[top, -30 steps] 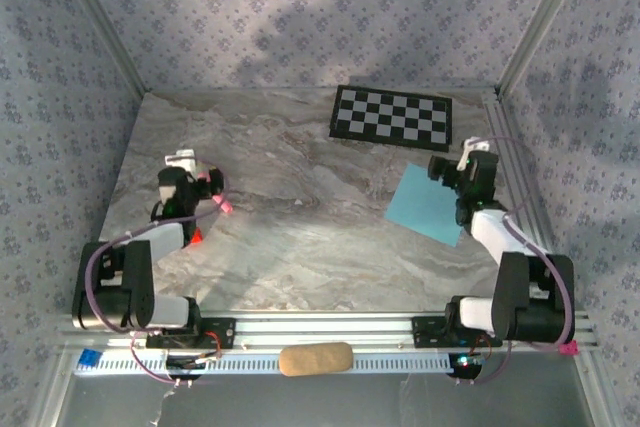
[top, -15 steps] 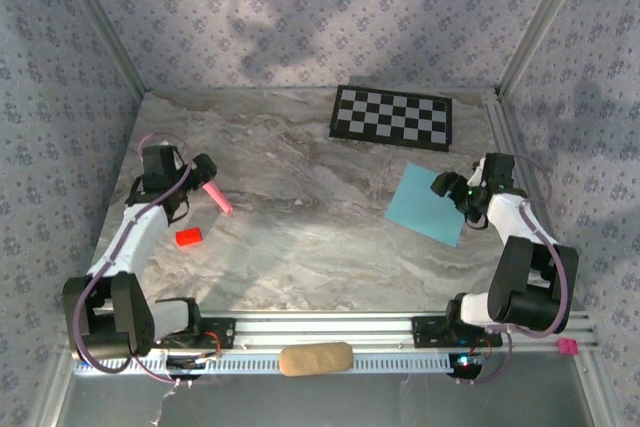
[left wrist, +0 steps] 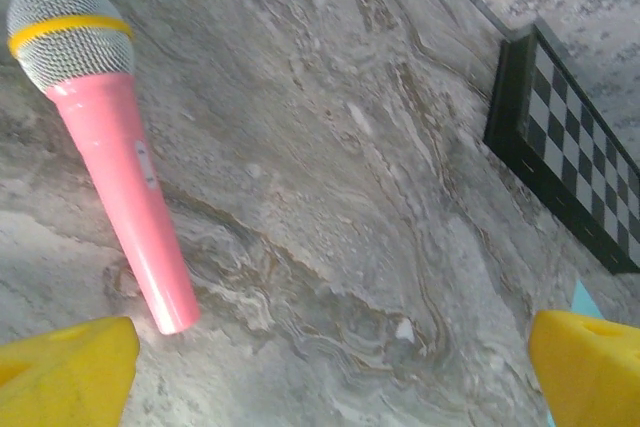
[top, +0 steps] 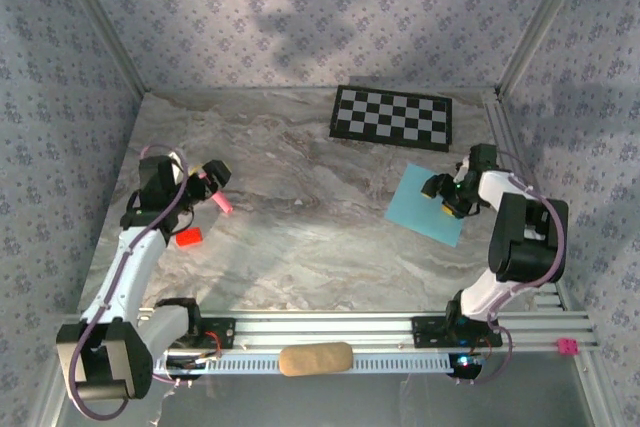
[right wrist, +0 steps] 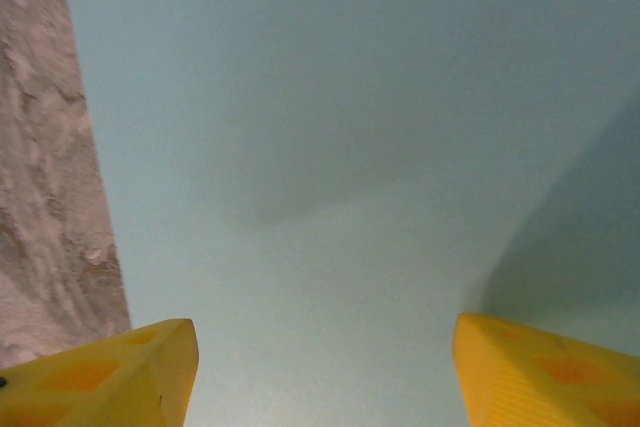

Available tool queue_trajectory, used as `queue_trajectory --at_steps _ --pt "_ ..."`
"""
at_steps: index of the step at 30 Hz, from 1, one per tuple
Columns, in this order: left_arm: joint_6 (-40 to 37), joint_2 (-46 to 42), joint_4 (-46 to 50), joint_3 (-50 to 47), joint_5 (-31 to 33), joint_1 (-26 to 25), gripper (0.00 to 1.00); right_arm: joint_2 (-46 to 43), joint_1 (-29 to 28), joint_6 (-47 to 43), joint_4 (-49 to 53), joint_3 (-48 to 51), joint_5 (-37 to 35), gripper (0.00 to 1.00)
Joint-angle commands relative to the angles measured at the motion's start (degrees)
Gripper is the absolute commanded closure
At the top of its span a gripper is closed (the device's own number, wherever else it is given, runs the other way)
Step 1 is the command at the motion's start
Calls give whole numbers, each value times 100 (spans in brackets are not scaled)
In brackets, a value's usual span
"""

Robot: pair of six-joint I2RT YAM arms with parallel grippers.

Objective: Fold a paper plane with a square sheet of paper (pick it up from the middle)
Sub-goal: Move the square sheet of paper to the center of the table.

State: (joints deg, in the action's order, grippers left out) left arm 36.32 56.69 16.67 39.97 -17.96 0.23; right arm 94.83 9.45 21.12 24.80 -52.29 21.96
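At about 3 o'clock on the marbled grey desk (top: 290, 237), seen from above, the square sheet of paper (top: 425, 205) lies flat, light blue, one corner pointing to 12 o'clock. The right gripper (top: 447, 197) sits low over the sheet's 3 o'clock side. In its wrist view we see the two yellow fingertips (right wrist: 130, 372) held apart over the smooth blue paper (right wrist: 350, 147), pinching nothing.

At 1 o'clock lies a black-and-white checkerboard mat (top: 392, 117), near the back wall and apart from the paper.

At 9 o'clock the left gripper (top: 212, 175) hovers just beside a pink toy microphone (top: 222, 199). Its wrist view shows the yellow fingers (left wrist: 65, 372) spread wide. The microphone (left wrist: 110, 147) lies on the desk with a grey mesh head and a yellow band. A small pale mark on its handle is too small to read.

A red block (top: 188, 237) rests at 8 o'clock.
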Motion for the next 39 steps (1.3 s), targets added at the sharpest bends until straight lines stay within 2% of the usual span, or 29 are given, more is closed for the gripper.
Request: queue_trajectory --at_steps 1,6,13,19,25,33,36,39 --pt "-63 -249 358 15 -212 -35 0 219 -236 -201 487 -249 -291 30" --pt "-107 -503 516 -6 -133 -49 0 428 -673 -130 711 -352 -397 34" --pt "-46 -621 335 -179 152 -49 0 520 -1932 214 720 -339 -767 33" --pt "-15 -837 683 -125 625 -50 0 844 -2997 797 431 -487 -813 33" --pt "-287 -1426 481 -454 221 -52 0 1345 -3903 1219 409 -1049 -870 33" --pt "-521 -1568 476 -441 -313 -51 0 1682 -4443 1606 167 -1529 -494 33" --pt "-538 -1442 522 -351 -549 -49 0 1496 -4463 1834 -128 -1547 -139 33" --pt "-512 -1300 459 -291 -778 -52 0 1122 -4390 1872 -154 -1556 -196 32"
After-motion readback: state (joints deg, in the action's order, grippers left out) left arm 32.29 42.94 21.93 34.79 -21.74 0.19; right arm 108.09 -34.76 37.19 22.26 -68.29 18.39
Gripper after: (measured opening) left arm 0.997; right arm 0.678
